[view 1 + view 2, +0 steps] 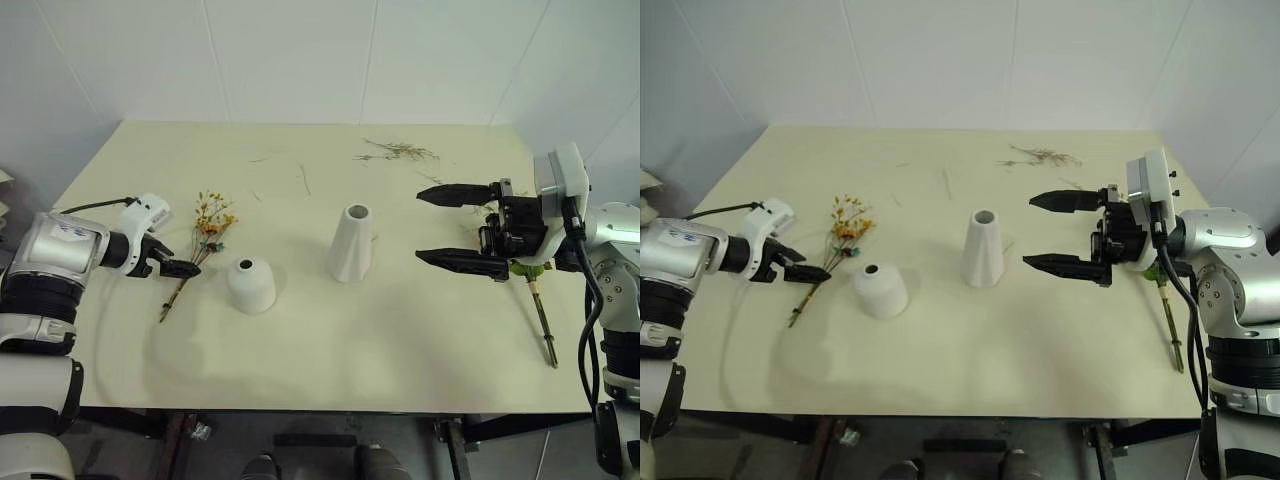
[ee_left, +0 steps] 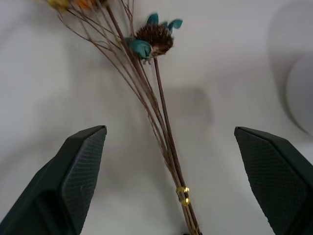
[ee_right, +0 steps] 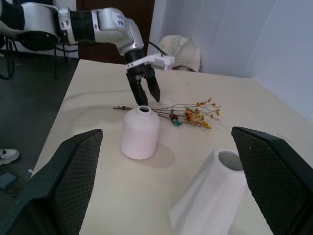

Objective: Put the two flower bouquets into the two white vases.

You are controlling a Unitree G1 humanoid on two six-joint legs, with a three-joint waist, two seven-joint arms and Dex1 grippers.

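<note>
The bouquet with small yellow-orange blossoms (image 1: pixel 205 232) lies flat on the table, left of the short domed white vase (image 1: pixel 250 285). My left gripper (image 1: pixel 182 262) is open just above its thin brown stems (image 2: pixel 161 122), which run between the two fingers without touching them. The tall tapered white vase (image 1: pixel 352 243) stands upright at mid-table. My right gripper (image 1: pixel 420 225) hovers open and empty to the right of it, pointing left. Behind this gripper lies the other bouquet, of which a thick stem (image 1: pixel 543 322) and a bit of green show.
Loose dried twigs (image 1: pixel 400 152) lie at the back of the cream table (image 1: pixel 400 360), with a few stray bits near the back middle. A white wall closes in behind.
</note>
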